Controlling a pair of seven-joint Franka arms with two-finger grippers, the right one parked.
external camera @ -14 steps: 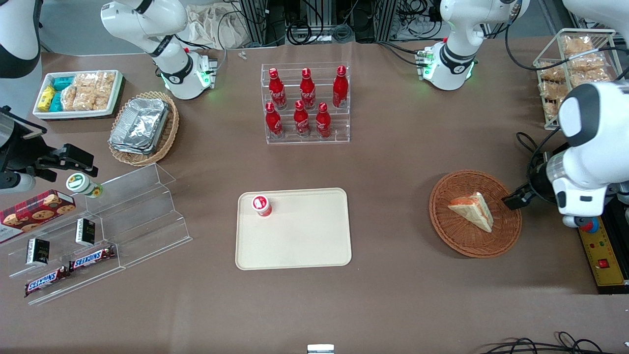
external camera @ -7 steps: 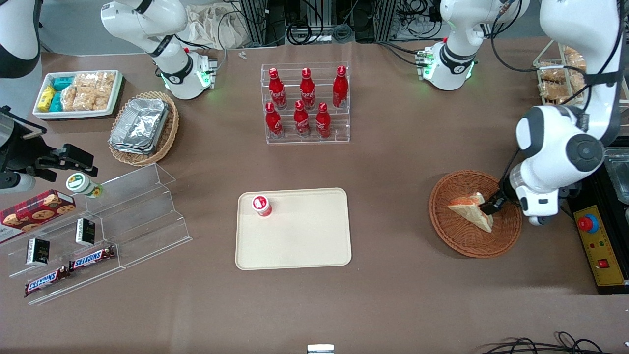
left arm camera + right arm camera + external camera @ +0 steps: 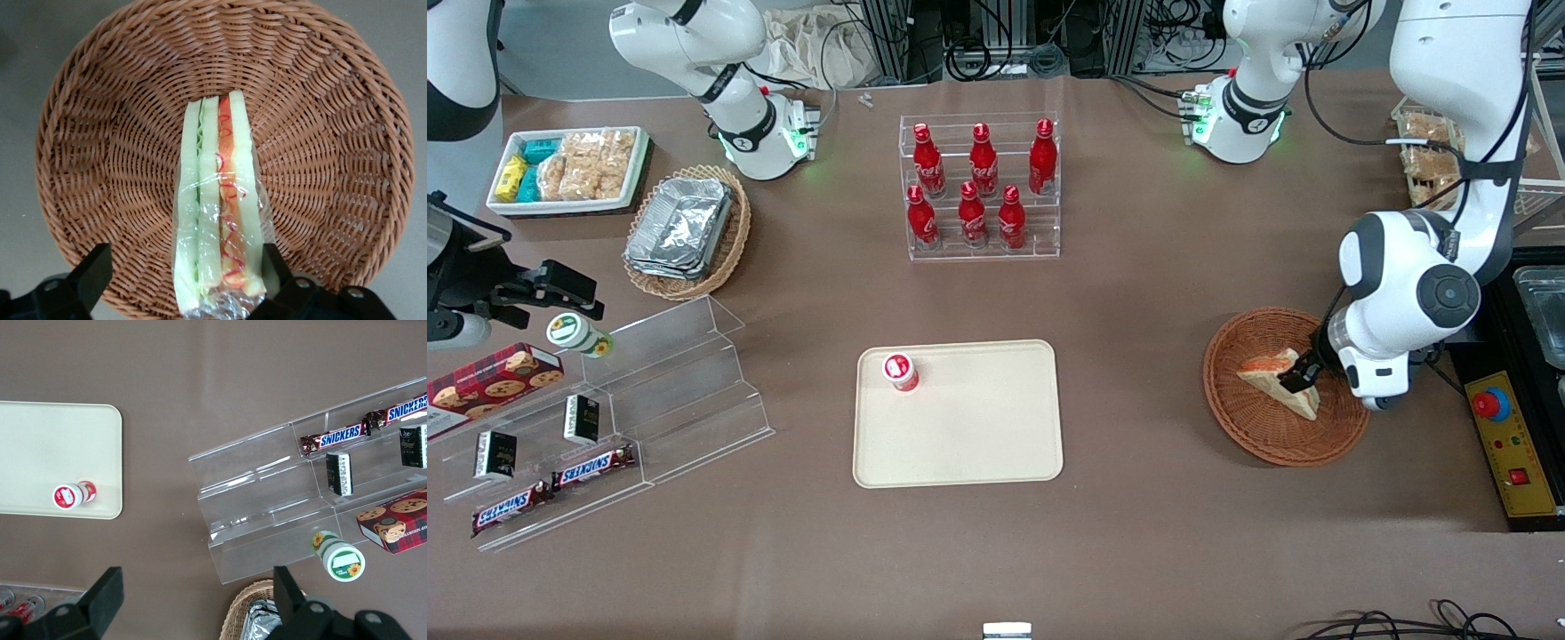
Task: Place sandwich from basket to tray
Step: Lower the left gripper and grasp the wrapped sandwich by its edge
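The sandwich [image 3: 1264,372] [image 3: 217,207], a clear-wrapped wedge of pale bread with green and red-orange layers, lies in the round reddish-brown wicker basket [image 3: 1232,409] [image 3: 100,153] toward the working arm's end of the table. My gripper [image 3: 1296,379] [image 3: 185,275] is above the basket and open. Its black fingers [image 3: 92,272] are still above the sandwich, not yet around it. The cream tray [image 3: 978,436] [image 3: 40,447] lies mid-table, away from the gripper.
A small red-capped bottle [image 3: 900,371] [image 3: 72,495] stands on a corner of the tray. A clear rack of red bottles [image 3: 980,188] stands farther from the front camera. A tiered acrylic shelf [image 3: 658,391] with snacks sits toward the parked arm's end.
My gripper came down toward the sandwich. The sandwich has not moved.
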